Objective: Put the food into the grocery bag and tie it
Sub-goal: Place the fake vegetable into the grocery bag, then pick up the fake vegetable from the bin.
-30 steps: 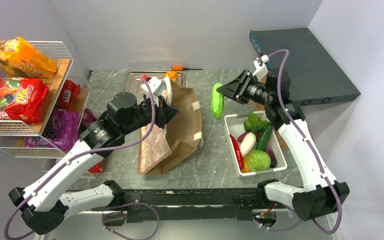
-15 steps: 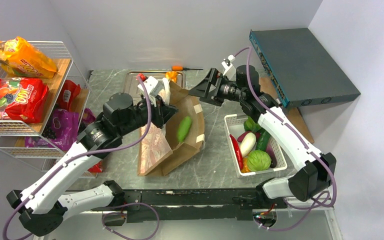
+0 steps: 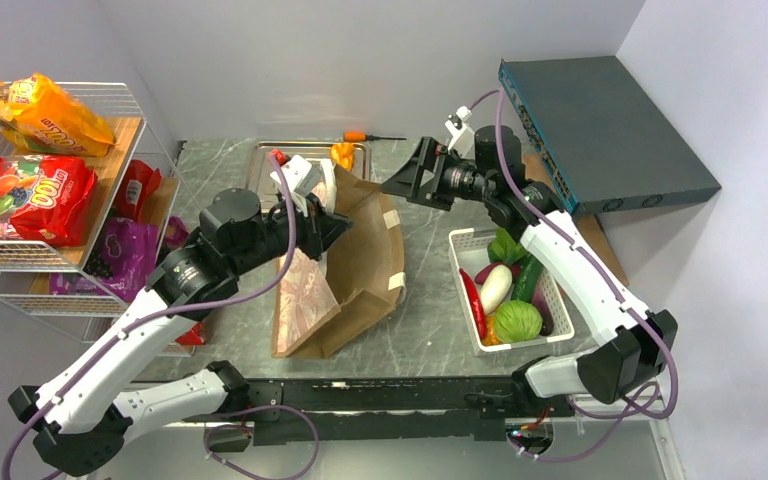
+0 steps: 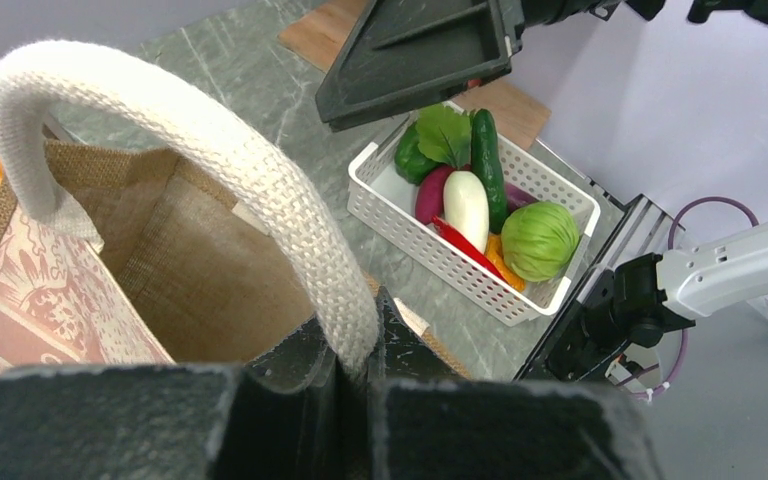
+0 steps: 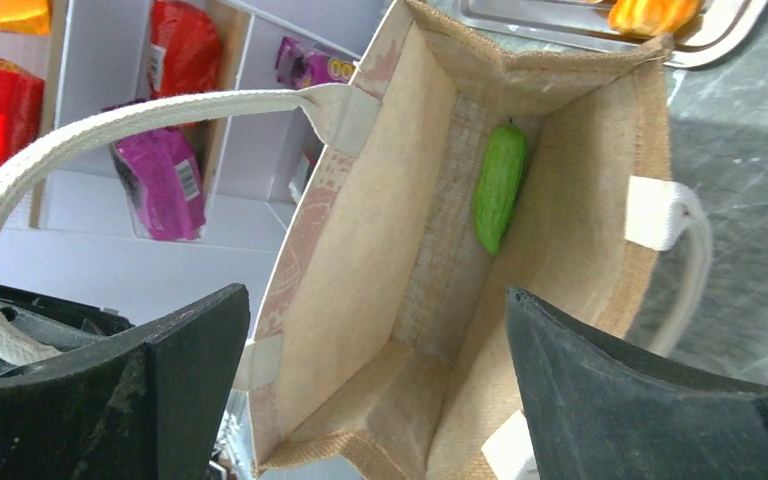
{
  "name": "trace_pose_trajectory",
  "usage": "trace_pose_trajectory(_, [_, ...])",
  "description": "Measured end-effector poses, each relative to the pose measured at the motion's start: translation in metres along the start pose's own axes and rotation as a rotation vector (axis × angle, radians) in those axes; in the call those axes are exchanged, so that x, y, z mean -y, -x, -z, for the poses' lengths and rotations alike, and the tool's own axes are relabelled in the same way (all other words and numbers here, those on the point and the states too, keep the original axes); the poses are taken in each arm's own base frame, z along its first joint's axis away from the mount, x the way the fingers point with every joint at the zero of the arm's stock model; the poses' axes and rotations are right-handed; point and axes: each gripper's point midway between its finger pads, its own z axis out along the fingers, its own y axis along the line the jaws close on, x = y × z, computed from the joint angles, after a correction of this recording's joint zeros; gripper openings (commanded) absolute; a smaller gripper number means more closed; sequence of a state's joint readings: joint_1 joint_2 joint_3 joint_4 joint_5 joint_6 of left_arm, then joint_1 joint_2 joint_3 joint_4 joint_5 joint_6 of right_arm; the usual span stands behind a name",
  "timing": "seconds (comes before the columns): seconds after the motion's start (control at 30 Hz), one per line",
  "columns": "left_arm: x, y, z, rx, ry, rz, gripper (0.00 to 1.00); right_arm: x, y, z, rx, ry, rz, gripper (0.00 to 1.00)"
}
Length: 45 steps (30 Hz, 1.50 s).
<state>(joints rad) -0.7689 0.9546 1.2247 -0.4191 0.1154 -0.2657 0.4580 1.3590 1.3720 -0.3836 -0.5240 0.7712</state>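
Two arms flank the grocery bag (image 3: 360,270) in the overhead view: the left gripper (image 3: 330,228) at its left rim, the right gripper (image 3: 407,182) just beyond its far-right corner, a white basket (image 3: 526,344) well to the bag's right. From the left wrist, the jaws are clamped on the bag's white loop handle (image 4: 260,190). From the right wrist, the fingers (image 5: 660,400) stand wide apart and empty above the bag's mouth; the light green vegetable (image 5: 500,187) lies inside, at the bottom.

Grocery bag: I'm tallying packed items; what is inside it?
Inside the grocery bag one light green vegetable lies on the bottom. Corners behind the right gripper are covered.
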Motion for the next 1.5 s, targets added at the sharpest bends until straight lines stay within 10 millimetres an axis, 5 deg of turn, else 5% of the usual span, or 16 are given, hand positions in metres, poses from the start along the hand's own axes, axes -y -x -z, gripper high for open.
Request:
trace_pose_trajectory(0.63, [0.001,-0.001,-0.009,-0.038,-0.004,0.014,0.0,0.015,-0.008,0.085,0.101,-0.256,0.201,1.0])
trace_pose_trajectory(0.97, [0.003,-0.002,-0.01,-0.048,-0.01,0.015,0.0,0.053,-0.017,0.104,0.089,-0.442,0.236,1.0])
trace_pose_trajectory(1.5, [0.008,0.01,-0.016,-0.057,-0.032,-0.004,0.0,0.081,-0.023,0.138,0.124,-0.618,0.265,1.0])
